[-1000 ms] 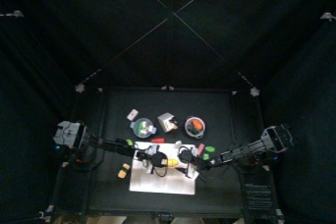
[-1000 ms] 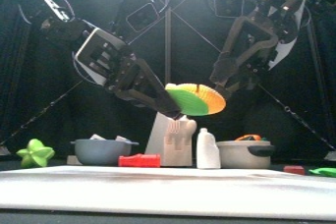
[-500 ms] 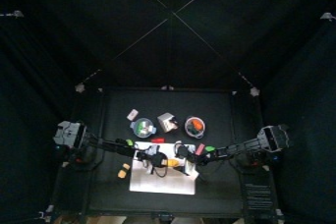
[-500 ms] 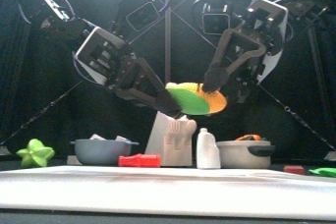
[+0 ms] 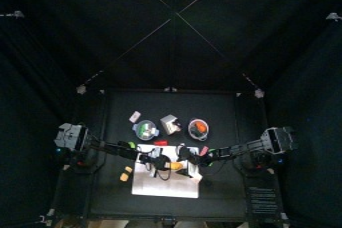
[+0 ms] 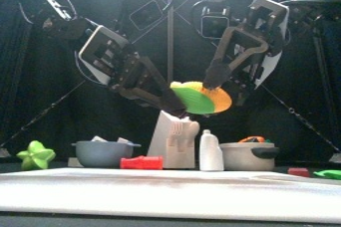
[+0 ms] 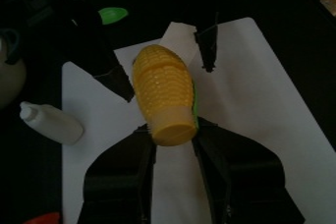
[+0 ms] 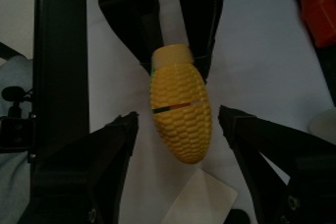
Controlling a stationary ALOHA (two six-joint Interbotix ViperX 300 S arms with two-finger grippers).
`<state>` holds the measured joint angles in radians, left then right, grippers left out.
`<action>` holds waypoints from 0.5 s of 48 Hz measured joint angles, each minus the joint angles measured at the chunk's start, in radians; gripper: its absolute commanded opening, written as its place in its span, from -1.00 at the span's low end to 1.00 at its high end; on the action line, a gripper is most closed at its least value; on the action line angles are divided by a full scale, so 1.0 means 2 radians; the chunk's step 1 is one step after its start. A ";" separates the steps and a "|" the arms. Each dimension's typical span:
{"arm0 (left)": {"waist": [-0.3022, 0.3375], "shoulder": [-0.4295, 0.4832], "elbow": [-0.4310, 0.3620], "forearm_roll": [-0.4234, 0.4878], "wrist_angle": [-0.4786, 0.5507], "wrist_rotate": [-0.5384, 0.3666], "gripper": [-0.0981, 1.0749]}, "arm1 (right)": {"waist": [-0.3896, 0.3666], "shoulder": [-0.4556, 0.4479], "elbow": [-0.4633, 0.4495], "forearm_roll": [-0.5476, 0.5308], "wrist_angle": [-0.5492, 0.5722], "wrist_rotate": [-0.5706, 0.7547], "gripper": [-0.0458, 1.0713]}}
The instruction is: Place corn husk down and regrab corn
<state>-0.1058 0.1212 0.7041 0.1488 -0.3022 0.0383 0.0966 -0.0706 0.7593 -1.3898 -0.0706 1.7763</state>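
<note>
The corn (image 6: 202, 99), yellow with a green strip of husk along one side, hangs in the air above the white mat (image 5: 171, 184). My left gripper (image 6: 170, 92) is shut on it; in the left wrist view the corn (image 7: 164, 90) stands out from between the jaws of this gripper (image 7: 174, 140). My right gripper (image 6: 221, 80) stands open. In the right wrist view its jaws (image 8: 178, 135) flank the free end of the corn (image 8: 182, 105) with narrow gaps on both sides. A loose husk lying down cannot be made out.
Behind the mat stand a grey bowl (image 6: 107, 152), a red block (image 6: 142, 162), a white bottle (image 6: 210, 151), a white utensil block (image 6: 173, 136) and a second bowl (image 6: 248, 155). A green star (image 6: 35, 155) lies at the left, a small green piece (image 7: 114, 15) beside the mat.
My right gripper has come in toward the corn and now straddles its free end. The left gripper and the corn have stayed nearly still.
</note>
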 measured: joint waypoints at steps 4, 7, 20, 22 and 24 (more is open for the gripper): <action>-0.001 0.000 -0.001 0.000 0.000 0.001 0.04 | -0.003 0.000 0.000 0.000 -0.008 0.000 0.62; -0.002 0.000 -0.002 0.001 0.000 0.000 0.04 | -0.006 0.001 0.000 0.000 -0.018 0.000 0.59; -0.002 0.000 -0.002 0.002 0.000 0.000 0.04 | -0.018 0.006 -0.001 -0.002 -0.055 0.000 0.55; -0.002 0.000 -0.002 0.002 0.000 0.000 0.04 | -0.021 0.007 -0.001 -0.003 -0.058 0.000 0.55; -0.002 0.000 -0.002 0.002 0.000 0.000 0.04 | -0.021 0.008 -0.002 -0.005 -0.061 0.001 0.54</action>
<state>-0.1104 0.1212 0.6995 0.1519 -0.3022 0.0383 0.0537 -0.0552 0.7563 -1.3990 -0.1933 1.7779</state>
